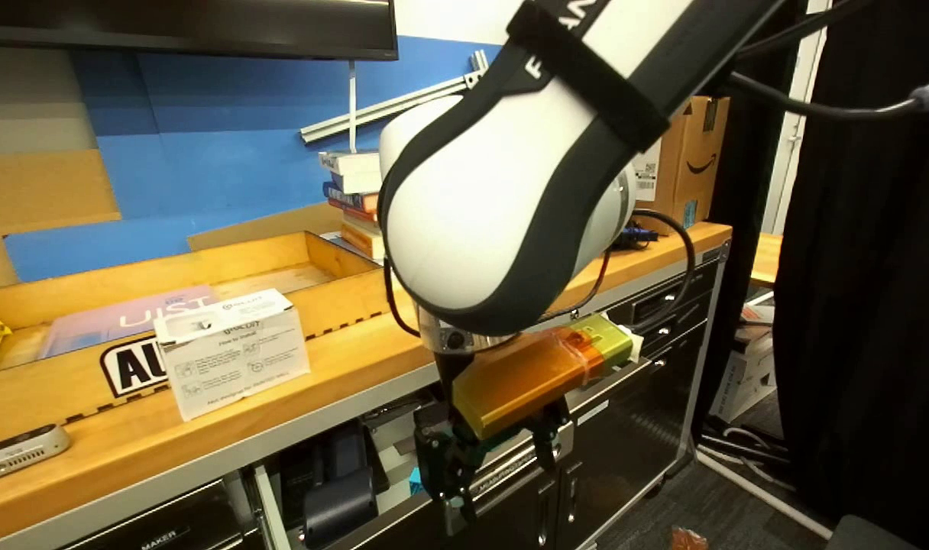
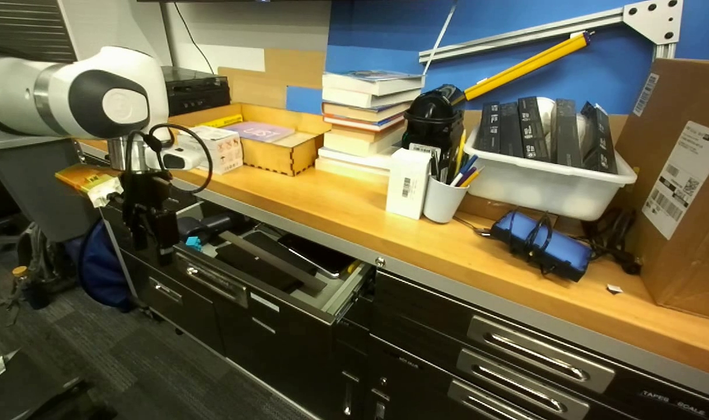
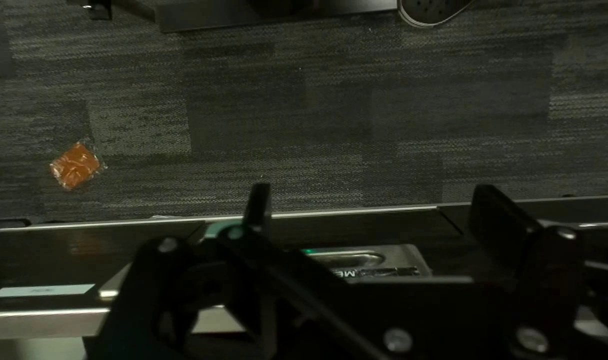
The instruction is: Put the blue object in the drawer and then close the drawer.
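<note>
The small blue block (image 2: 193,242) lies in the drawer (image 2: 293,312), just behind the drawer's front. The drawer is pulled out past the front edge of the desk (image 2: 313,195); dark flat things (image 2: 276,252) share it with the block. The gripper (image 3: 374,200) hangs just off that front edge, near the block, with its fingers (image 3: 499,215) spread apart; seen from the wrist, the drawer's handle (image 3: 369,257) shows between them. Whether a fingertip touches the drawer I cannot tell. On the desk, a white carton (image 1: 239,359) stands by the front edge, just beside a wooden tray (image 2: 273,156). A pile of books (image 2: 363,125) sits toward the back edge, and a white tub (image 2: 538,184) farther along it. Between the tub and the front edge lies a blue box wound with cable (image 2: 561,248). A cardboard box (image 1: 690,164) stands near the desk's end edge.
</note>
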`<state>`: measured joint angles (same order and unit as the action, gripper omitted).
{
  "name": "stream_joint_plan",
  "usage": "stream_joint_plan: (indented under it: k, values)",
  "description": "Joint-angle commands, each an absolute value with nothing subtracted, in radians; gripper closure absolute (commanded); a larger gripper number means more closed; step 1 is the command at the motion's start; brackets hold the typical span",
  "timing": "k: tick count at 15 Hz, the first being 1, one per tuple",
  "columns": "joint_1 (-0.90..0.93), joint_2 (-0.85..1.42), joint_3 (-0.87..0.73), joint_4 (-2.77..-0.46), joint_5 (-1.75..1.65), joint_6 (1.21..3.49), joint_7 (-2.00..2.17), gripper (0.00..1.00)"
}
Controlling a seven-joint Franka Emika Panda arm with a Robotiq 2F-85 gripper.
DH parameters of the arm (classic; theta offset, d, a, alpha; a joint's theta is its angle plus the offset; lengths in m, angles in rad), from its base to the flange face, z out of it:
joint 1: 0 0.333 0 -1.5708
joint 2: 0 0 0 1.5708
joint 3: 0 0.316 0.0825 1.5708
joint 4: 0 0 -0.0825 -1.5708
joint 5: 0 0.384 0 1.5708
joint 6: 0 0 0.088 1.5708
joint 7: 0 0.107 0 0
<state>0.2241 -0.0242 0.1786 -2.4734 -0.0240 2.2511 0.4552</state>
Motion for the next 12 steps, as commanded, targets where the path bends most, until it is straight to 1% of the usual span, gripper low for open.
stream_joint_plan:
  k: [1,6,12]
  values:
    - [0.216,0.019,0.191,-2.476,-0.105,2.309,0.488,0.0]
    - [0.23,0.116,0.171,-2.455,-0.266,2.394,0.62,0.0]
    - [0.263,0.197,0.141,-2.355,-0.416,2.481,0.796,0.0]
